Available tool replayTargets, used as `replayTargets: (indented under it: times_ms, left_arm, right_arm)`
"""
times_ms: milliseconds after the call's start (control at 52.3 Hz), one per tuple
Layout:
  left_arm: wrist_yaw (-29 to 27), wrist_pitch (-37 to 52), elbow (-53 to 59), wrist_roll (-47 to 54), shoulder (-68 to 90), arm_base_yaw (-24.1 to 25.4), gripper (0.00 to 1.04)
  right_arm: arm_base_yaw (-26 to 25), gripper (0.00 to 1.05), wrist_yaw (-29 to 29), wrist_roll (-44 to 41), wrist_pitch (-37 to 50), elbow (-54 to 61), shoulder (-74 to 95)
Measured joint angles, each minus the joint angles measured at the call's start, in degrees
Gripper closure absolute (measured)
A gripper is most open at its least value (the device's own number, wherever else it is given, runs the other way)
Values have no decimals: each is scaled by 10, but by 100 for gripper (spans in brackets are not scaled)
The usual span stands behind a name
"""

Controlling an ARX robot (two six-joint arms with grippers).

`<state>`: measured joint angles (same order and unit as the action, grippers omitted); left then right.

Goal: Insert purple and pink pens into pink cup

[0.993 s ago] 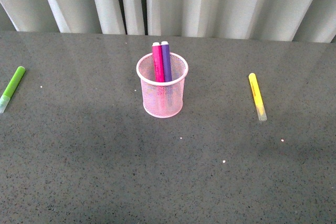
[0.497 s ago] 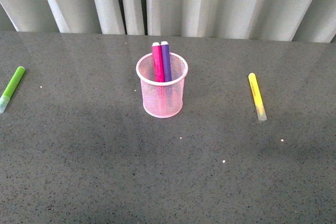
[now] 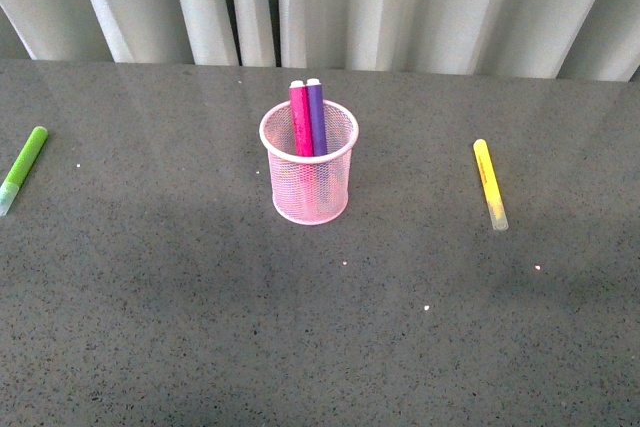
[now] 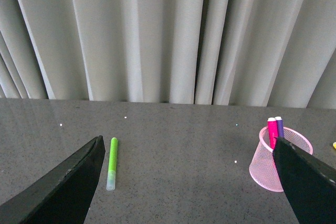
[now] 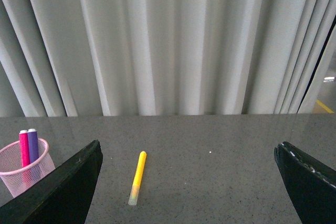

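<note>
The pink cup (image 3: 309,175) stands upright on the grey table, mid-centre in the front view. The magenta-pink pen (image 3: 300,118) and the purple pen (image 3: 316,116) stand side by side inside it, leaning on its far rim. The cup (image 4: 268,162) with both pens also shows in the left wrist view, and in the right wrist view (image 5: 21,171). Neither arm shows in the front view. My left gripper (image 4: 191,182) is open and empty, well short of the cup. My right gripper (image 5: 189,182) is open and empty.
A lime-green marker (image 3: 23,168) lies at the table's left edge. A yellow marker (image 3: 489,183) lies to the right of the cup. Grey pleated curtains hang behind the table's far edge.
</note>
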<state>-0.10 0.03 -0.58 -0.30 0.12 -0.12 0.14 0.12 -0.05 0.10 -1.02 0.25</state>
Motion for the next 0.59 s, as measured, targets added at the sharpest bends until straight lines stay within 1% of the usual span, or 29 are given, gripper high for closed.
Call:
replayTargets:
  times_ms: [592]
  left_arm:
    - [0, 0, 0, 0, 0, 0, 7]
  right_arm:
    - [0, 7, 0, 0, 0, 0, 0]
